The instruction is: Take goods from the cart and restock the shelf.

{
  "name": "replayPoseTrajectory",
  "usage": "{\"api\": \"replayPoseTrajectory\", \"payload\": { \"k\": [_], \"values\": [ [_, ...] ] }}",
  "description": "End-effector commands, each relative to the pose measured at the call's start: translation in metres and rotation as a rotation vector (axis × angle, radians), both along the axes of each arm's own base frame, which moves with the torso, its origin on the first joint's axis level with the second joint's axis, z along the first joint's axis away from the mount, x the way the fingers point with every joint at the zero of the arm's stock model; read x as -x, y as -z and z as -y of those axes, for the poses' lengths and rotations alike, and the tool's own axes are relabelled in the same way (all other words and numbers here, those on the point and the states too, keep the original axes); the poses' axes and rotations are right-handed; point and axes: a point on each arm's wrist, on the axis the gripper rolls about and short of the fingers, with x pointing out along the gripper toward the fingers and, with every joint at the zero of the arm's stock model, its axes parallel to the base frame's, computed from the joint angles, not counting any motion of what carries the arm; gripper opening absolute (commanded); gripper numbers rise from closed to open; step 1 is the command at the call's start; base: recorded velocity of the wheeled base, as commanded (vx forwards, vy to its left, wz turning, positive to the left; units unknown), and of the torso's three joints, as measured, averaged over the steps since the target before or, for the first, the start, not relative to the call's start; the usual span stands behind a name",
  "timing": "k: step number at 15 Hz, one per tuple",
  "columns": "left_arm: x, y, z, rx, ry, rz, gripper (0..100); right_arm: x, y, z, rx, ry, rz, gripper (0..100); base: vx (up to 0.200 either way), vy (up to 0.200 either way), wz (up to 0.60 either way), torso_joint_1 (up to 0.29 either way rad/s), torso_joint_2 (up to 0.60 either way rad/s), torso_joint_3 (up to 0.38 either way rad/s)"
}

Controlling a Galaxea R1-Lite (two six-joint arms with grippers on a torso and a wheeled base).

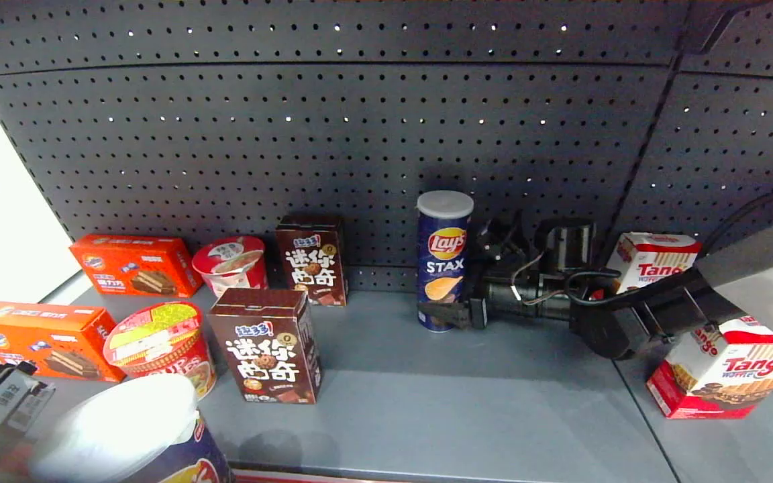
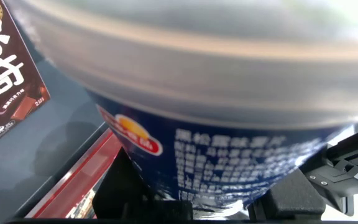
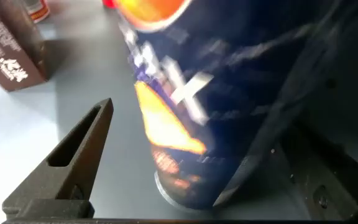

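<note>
Right arm stretches level from the right over the shelf (image 1: 460, 389), right gripper (image 1: 452, 310) at the base of the shelf can (image 1: 444, 258). Shelf can stands upright near the pegboard (image 1: 359, 147): long axis vertical, lid up, label facing out. Right wrist view adds that the jaws are spread, one finger (image 3: 73, 168) clear of the can wall. Left gripper (image 2: 210, 199) sits low at the shelf's front-left, jaws pinching the held can (image 1: 131, 436), lid end up. Left wrist view adds its printed side and the red shelf lip (image 2: 79, 177).
</note>
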Motion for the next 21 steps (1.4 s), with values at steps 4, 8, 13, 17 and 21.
{"api": "replayPoseTrajectory", "payload": {
  "k": [4,8,13,17,21],
  "values": [
    [0.001,0.001,0.000,-0.001,0.000,-0.002,0,-0.001,0.002,-0.006,0.002,-0.006,-0.001,0,0.000,0.000,0.00,0.000,0.00,0.000],
    [0.001,0.001,0.000,-0.001,0.000,-0.004,0,0.008,-0.008,-0.001,-0.003,0.000,0.011,0,0.000,0.000,0.00,0.000,0.00,0.000],
    [0.006,0.002,-0.002,0.002,-0.003,0.008,0,0.057,-0.027,0.016,0.012,0.047,0.011,0,0.000,0.000,0.00,0.000,0.00,0.000],
    [0.012,0.005,-0.004,0.004,-0.007,0.015,0,0.102,-0.041,0.023,0.026,0.067,0.007,0,0.000,0.000,0.00,0.000,0.00,0.000],
    [0.014,0.004,-0.005,0.006,-0.009,0.022,0,0.147,-0.045,0.040,0.054,0.053,-0.037,0,0.000,0.000,0.00,0.000,0.00,0.000]
  ]
}}
